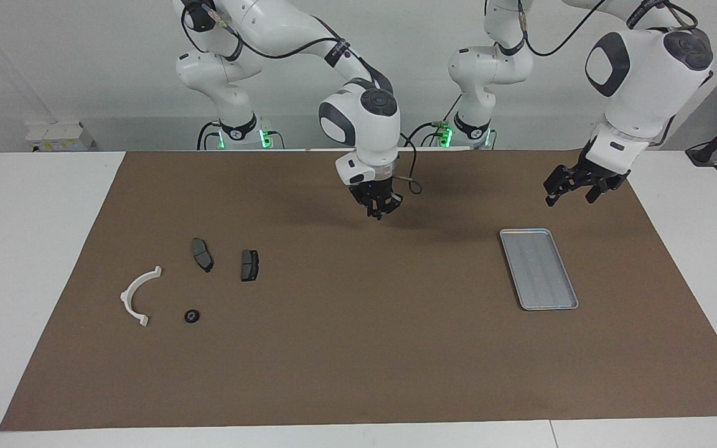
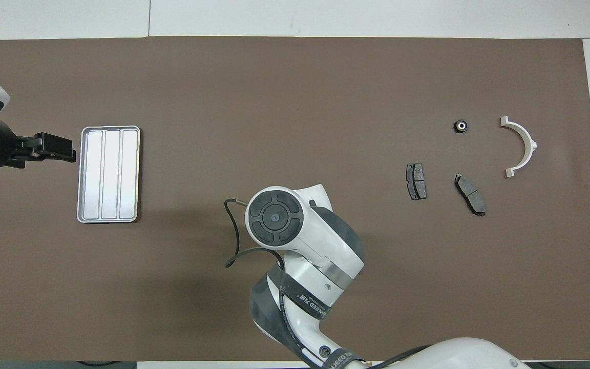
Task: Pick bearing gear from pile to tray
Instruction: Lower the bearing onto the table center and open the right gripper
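The grasp is already made: though a small round part sits untouched in the pile (image 1: pixel 193 283) at the right arm's end of the desk, the closed right gripper (image 1: pixel 378 211) is lowering the small part it holds, while the left gripper (image 1: pixel 573 188) waits released near the tray (image 1: pixel 538 269).

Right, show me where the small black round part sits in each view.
Facing view: the small black round part lies low on the mat, beside the lower end of the white arc.
Overhead view: the same part lies high up, beside the upper end of the white arc.
Shared landmark: the white arc.
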You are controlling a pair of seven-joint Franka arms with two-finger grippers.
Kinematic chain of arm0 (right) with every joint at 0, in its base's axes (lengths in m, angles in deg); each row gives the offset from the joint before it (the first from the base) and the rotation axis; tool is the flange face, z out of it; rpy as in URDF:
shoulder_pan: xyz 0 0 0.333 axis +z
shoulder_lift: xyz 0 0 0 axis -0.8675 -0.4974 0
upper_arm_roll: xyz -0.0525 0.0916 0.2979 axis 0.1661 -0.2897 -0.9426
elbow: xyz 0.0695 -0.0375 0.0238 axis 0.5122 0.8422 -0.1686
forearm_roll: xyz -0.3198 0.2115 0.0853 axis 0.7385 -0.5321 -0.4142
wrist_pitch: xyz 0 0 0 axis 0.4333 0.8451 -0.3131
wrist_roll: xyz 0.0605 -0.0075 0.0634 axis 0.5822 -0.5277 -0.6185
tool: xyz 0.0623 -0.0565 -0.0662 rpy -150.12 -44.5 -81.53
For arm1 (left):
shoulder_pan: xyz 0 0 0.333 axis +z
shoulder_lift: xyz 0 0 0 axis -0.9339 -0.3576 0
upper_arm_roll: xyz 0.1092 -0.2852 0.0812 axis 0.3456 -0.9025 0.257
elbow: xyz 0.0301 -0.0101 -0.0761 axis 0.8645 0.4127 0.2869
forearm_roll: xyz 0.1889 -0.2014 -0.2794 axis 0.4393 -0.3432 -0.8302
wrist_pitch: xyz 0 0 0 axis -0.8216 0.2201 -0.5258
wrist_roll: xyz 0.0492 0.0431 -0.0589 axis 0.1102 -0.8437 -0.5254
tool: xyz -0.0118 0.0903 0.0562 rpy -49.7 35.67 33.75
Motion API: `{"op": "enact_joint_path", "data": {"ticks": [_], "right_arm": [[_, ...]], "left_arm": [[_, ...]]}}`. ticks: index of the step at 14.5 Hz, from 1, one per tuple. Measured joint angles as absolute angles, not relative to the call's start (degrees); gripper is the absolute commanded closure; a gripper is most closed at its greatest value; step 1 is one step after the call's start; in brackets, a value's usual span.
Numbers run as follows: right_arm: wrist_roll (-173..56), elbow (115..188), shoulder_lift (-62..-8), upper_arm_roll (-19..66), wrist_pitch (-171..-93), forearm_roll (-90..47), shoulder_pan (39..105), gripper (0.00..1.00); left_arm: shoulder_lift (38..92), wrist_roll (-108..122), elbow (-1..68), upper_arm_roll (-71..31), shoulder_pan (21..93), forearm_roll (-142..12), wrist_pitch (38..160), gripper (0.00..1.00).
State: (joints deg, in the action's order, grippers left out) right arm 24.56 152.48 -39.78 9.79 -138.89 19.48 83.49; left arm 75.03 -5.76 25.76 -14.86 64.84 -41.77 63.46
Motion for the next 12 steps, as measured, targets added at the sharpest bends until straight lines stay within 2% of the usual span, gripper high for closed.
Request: {"op": "enact_joint_path", "data": {"ticks": [5,12], "right_arm": [[29.4,152.8,-45.7,9.8,-143.1,24.7,84.8,1.00],[29.4,152.9,-45.9,9.9,-144.6,25.3,84.5,1.00]], "left_arm": [[75.1,-5.8,25.9,-14.9,64.8,-41.8,63.5,0.00],[75.1,-5.8,26.0,-14.9,64.8,-41.8,63.8,0.00]]}}
